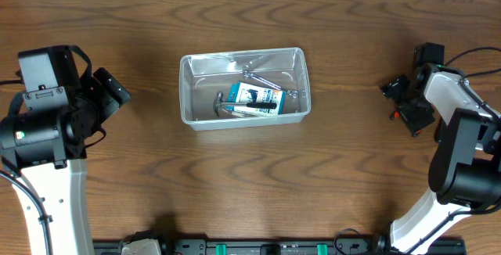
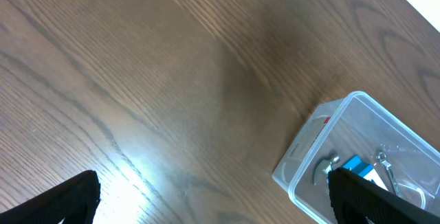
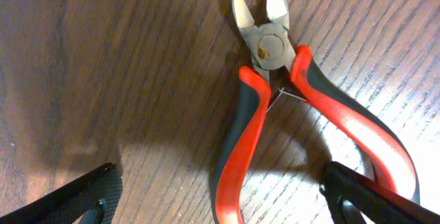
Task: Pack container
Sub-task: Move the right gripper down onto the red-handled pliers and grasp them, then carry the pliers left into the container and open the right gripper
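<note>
We see the container (image 1: 186, 91) on the table (image 1: 235, 177), holding a blue packet (image 1: 254, 97) and metal tools (image 1: 258, 75), the left gripper (image 1: 116, 91) well to its left, spread wide and empty, the right gripper (image 1: 401, 102) well to its right, spread wide above red-handled cutters (image 3: 265, 45), grasping nothing.

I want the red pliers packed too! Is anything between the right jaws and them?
Nothing visible. The right gripper is open directly over the pliers, which lie alone on the table.
</note>
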You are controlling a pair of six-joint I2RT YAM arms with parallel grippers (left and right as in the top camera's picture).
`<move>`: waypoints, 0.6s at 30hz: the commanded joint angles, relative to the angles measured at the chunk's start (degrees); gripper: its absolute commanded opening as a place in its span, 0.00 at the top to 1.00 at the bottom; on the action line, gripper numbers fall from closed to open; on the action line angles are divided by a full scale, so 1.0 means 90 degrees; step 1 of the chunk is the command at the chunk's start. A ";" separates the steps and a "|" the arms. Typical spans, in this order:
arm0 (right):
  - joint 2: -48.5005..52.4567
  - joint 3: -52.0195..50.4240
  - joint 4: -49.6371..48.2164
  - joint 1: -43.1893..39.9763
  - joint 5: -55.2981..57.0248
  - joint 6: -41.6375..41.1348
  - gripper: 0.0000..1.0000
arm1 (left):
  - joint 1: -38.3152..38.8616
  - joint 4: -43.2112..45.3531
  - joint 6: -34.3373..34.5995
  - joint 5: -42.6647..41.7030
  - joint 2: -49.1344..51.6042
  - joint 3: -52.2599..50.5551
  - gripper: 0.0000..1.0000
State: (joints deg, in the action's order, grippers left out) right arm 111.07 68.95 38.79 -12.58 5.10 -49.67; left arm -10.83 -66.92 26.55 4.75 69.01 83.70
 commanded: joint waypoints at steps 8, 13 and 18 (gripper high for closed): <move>0.0068 -0.0092 -0.0029 -0.0036 0.0005 -0.0121 0.41 | -0.0027 -0.0126 -0.0107 0.0097 0.0024 -0.0012 0.01; 0.0068 -0.0092 -0.0022 -0.0036 0.0002 -0.0121 0.57 | -0.0027 -0.0136 -0.0107 0.0095 0.0024 -0.0012 0.01; 0.0068 -0.0092 -0.0022 -0.0036 0.0005 -0.0119 0.71 | -0.0027 -0.0134 -0.0107 0.0095 0.0024 -0.0012 0.01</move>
State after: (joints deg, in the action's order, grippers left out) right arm 111.07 68.79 38.52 -12.58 5.10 -50.48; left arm -10.83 -67.77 26.55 4.75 69.01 83.70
